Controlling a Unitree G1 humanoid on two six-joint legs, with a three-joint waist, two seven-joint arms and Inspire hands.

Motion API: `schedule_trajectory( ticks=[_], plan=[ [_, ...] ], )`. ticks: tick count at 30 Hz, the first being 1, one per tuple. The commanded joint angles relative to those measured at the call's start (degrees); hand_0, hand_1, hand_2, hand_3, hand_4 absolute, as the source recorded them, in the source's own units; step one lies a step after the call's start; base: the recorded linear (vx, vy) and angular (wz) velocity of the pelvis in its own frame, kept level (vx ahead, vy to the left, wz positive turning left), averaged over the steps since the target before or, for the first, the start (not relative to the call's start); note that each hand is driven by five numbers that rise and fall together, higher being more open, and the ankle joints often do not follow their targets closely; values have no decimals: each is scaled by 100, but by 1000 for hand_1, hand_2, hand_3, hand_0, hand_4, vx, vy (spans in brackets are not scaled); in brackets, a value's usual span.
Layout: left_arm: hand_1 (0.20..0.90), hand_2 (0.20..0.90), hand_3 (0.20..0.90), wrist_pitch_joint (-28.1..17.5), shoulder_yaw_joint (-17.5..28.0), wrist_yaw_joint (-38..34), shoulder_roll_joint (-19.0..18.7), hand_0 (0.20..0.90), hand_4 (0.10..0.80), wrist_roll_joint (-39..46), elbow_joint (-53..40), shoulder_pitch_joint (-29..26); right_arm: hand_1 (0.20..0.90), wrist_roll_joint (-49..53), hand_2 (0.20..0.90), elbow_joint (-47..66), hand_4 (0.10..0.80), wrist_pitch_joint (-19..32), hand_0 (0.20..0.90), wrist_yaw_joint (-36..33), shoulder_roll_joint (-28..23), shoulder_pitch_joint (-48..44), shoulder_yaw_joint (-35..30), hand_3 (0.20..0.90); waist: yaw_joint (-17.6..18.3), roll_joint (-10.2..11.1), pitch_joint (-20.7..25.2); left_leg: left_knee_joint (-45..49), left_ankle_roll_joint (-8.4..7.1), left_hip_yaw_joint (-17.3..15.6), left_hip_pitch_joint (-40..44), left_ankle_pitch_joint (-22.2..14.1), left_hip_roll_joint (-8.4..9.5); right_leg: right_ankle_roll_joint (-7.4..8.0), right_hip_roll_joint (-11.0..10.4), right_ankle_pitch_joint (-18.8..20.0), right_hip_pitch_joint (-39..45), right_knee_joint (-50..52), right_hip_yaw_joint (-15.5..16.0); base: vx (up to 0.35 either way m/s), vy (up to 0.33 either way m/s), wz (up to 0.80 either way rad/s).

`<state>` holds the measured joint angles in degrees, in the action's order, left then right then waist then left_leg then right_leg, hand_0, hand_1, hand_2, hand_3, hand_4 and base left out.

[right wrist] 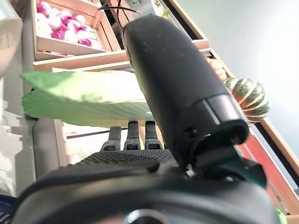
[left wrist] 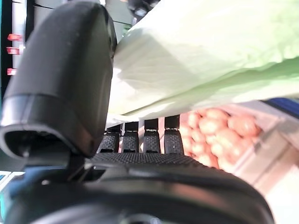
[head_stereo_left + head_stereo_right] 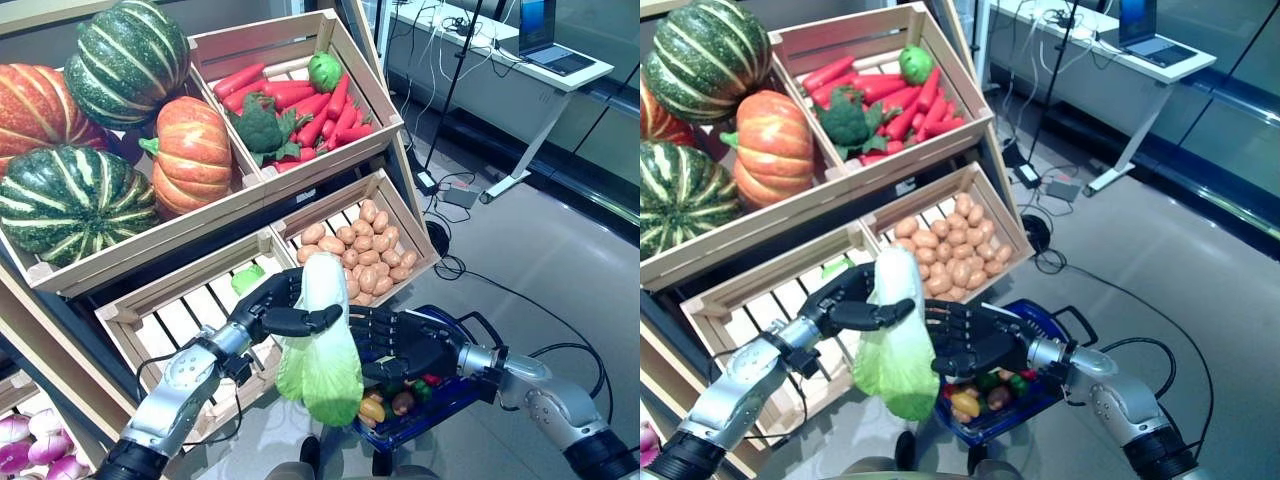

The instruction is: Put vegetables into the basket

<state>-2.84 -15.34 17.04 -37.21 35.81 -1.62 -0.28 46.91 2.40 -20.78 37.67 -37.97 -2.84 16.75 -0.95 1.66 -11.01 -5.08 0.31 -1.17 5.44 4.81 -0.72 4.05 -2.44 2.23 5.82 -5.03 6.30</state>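
Note:
My left hand [image 3: 276, 310] is shut on a pale green cabbage [image 3: 322, 345], thumb across its white stem, and holds it in the air just left of the blue basket [image 3: 452, 388]. The cabbage's leaves hang down; it also shows in the left wrist view [image 2: 201, 60] and the right wrist view [image 1: 79, 99]. My right hand [image 3: 405, 343] is open with straight fingers above the basket's rim, right beside the cabbage. Small yellow, brown, red and green vegetables [image 3: 395, 402] lie in the basket.
The wooden vegetable stand [image 3: 250, 200] with its crates rises to the left and behind. The basket stands on the grey floor [image 3: 540, 280]. A desk [image 3: 500, 70] with cables stands at the back right.

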Motion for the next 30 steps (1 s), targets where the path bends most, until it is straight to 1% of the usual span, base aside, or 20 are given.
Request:
schedule_trajectory(
  ticks=[1,3,6,9,10,15,22,27,30],
  plan=[
    [300,300,300,-948,-117,345,423,300,400,1023,-862,-1079,900,75,900,298,800,-35,900,112,176,-252,521,900,-5,153,576,55,-105,60,171,-697,155,361,-318,-10,100,83,116,-1,-1,-6],
    [300,300,300,-981,-140,395,474,300,400,1124,-902,-1097,900,34,900,276,800,-103,900,-9,220,-250,547,900,0,155,578,54,-108,55,175,-696,150,359,-317,-11,101,87,120,-5,-1,-10],
    [300,300,300,-1061,-261,407,657,300,400,1225,-1028,-1159,900,-21,900,217,800,-142,900,-211,350,-228,634,900,16,160,583,49,-104,69,184,-708,148,354,-307,-25,105,92,85,-6,-8,-6],
    [300,300,300,-1134,-301,406,737,300,400,1295,-1052,-1214,900,22,900,169,800,-216,900,-375,417,-267,671,900,20,162,582,47,-101,68,191,-711,147,349,-305,-28,109,95,74,0,0,0],
    [300,300,300,-1152,-320,395,800,300,400,1341,-1072,-1255,900,31,900,102,800,-243,900,-559,480,-290,701,900,21,164,588,44,-102,83,200,-715,151,347,-303,-34,113,99,65,0,0,0],
    [300,300,300,-1196,-367,351,955,300,400,1187,-1141,-1274,900,-35,900,-20,800,-390,900,-907,682,-279,785,900,23,162,617,9,-97,99,208,-708,144,341,-298,-36,125,82,47,0,0,0],
    [300,300,300,-1288,-334,436,1014,300,400,1173,-1197,-1345,900,-212,900,-222,800,-777,900,-784,800,-259,973,900,-1,184,661,10,-106,109,194,-700,141,331,-301,-31,114,73,46,0,0,0],
    [300,300,300,-1422,-348,488,1008,300,400,954,-1311,-1384,900,-356,900,-395,800,-1000,900,-759,847,-232,1088,900,-14,187,677,8,-109,118,178,-693,142,315,-296,-34,109,64,45,0,0,0],
    [300,300,300,-1479,-317,525,992,300,400,981,-1382,-1417,900,-560,900,-540,800,-1114,900,-647,870,-194,1154,900,-13,190,690,8,-108,127,174,-694,143,309,-293,-31,104,61,31,0,0,0]
  ],
)
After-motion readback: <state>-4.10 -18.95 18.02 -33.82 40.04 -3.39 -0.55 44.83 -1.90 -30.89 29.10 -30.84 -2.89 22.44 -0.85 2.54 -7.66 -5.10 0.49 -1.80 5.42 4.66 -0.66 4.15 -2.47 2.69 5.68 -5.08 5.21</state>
